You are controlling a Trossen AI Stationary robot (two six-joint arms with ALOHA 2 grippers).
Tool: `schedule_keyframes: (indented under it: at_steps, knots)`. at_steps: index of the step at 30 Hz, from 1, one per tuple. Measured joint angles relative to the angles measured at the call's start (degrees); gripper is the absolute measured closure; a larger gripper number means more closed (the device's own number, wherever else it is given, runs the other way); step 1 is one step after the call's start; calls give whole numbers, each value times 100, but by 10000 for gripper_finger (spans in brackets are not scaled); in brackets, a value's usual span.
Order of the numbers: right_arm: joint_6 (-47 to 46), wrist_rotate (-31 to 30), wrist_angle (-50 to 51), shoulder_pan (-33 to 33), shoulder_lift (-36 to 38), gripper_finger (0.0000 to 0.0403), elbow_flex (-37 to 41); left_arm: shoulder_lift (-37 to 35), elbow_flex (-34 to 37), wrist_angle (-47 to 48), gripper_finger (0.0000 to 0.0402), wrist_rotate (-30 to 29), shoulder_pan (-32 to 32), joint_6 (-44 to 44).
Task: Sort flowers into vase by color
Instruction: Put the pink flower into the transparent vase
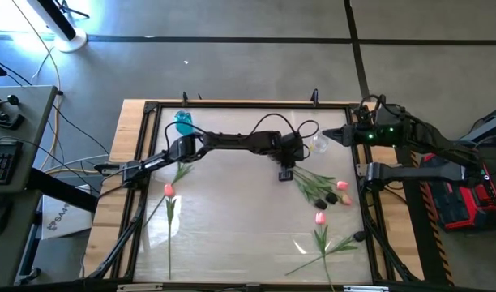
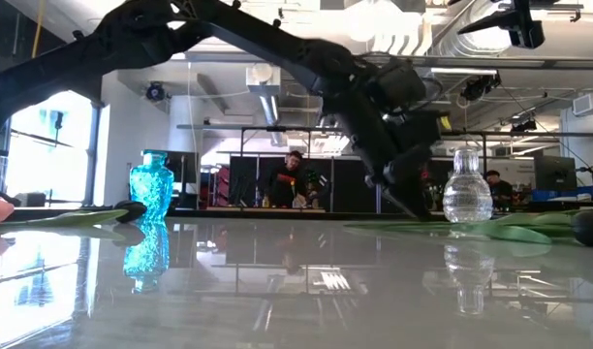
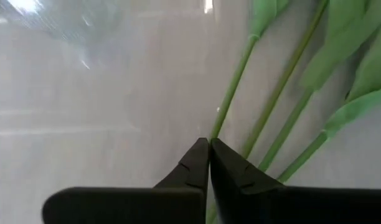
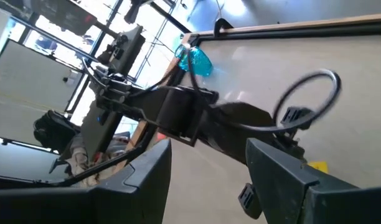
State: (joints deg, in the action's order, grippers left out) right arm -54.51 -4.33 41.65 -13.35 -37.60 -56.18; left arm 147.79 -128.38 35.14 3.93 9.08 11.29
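Overhead and table-level cameras share the blue vase (image 1: pixel 183 122); wrist cameras look close past their arms.

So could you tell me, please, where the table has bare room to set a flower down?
The middle is bare, between the pink tulip on the left and the flower cluster on the right, below the left end effector. The right side is crowded: stems, leaves and buds lie there down to the front edge. The blue vase and clear vase take the far edge.

Bright daylight from windows behind the blue vase (image 2: pixel 151 189) glares off the glossy surface (image 1: pixel 232 235); the left wrist view's green stems (image 3: pixel 284 87) are blurred.
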Motion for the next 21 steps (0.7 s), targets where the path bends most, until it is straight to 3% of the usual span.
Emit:
schedule_keyframes:
  at_steps: [9,21]
  knots:
    - [-103,-215,2,149,-23,208,0,-150,-83,39,401,2,2,236]
    - [-210,-385,1,147,-65,208,0,-511,-127,137,401,449,-5,-86]
